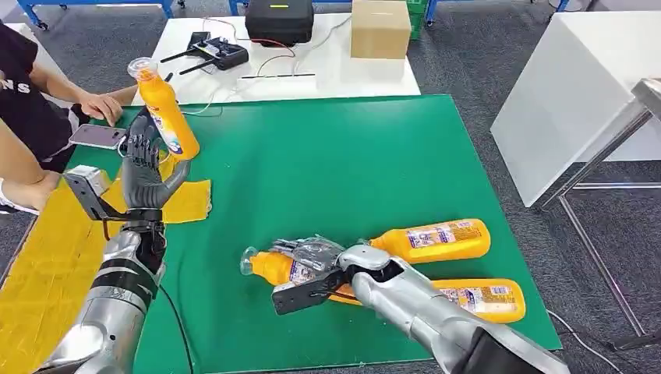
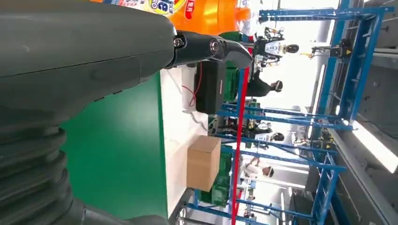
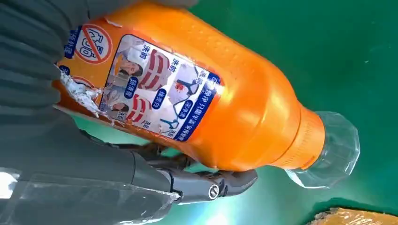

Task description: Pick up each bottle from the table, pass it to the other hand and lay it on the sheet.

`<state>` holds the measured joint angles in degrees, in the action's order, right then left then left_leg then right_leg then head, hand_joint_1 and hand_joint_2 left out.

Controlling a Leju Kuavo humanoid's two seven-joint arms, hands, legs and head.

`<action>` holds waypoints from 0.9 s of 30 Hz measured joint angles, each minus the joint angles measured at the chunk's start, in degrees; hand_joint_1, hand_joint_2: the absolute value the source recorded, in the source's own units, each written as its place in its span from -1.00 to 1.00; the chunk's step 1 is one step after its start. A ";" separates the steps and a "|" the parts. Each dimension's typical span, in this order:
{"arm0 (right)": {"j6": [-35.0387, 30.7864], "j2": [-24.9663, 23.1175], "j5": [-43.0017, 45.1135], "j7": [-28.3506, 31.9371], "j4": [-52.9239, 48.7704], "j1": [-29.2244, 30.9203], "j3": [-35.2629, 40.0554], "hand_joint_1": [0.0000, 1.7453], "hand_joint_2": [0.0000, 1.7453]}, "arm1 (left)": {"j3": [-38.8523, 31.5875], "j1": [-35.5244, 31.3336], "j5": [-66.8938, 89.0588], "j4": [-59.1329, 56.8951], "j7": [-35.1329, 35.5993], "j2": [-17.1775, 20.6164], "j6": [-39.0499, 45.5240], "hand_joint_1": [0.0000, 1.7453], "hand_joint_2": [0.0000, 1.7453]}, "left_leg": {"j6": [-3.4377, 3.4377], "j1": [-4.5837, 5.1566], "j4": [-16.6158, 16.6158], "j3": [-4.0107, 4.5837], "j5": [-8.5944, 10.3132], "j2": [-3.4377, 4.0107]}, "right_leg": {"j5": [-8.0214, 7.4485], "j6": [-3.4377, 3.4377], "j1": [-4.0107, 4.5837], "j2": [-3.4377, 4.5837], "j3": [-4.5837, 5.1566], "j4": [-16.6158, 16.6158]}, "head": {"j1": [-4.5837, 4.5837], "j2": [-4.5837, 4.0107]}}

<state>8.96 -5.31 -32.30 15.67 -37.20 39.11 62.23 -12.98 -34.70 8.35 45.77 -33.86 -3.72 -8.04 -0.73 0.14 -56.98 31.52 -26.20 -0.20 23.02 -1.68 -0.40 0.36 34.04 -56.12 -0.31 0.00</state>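
A green mat [image 1: 335, 179] covers most of the table, and behind it a white table [image 1: 327, 74] carries a black case [image 1: 279, 19], a cardboard box [image 1: 380, 28] with its flaps closed, so its contents cannot be told, and a black remote [image 1: 220, 53] with antennas. A yellow sheet [image 1: 47, 265] lies along the mat's left edge, running under the left arm. At the far left a person [image 1: 27, 101] rests a hand just behind a phone [image 1: 98, 135]. The left hand [image 1: 145, 167] is raised above the sheet and grasps an orange bottle [image 1: 165, 109] by its lower end, the bottle standing nearly upright, tilted a little, with its clear cap on top. The right hand [image 1: 312, 257] lies low on the mat near the front edge, fingers wrapped around a second bottle [image 1: 277, 267] that lies on its side, clear cap toward the sheet; the wrist view shows the fingers curled under its labelled body. Just beside that hand, two more bottles lie flat on the mat: one [image 1: 433, 240] behind the forearm, another [image 1: 483, 300] in front of it, partly hidden by the arm. All the bottles look full of orange liquid.
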 measured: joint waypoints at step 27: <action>-1.05 -1.49 0.59 -0.20 2.84 0.62 0.39 1.00 1.00 | 0.61 -0.51 -0.15 -1.51 -0.04 -0.28 0.18 -1.00 1.00 | -0.01 0.02 0.00 -0.08 0.01 0.00 | -0.01 -0.01 0.00 0.00 -0.08 0.00 | 0.00 0.00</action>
<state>7.91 -6.80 -31.71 15.47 -34.36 39.73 62.62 -12.37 -35.21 8.20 44.26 -33.90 -4.00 -7.87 -0.74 0.16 -56.98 31.44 -26.19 -0.20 23.01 -1.69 -0.40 0.36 33.96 -56.12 -0.31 0.00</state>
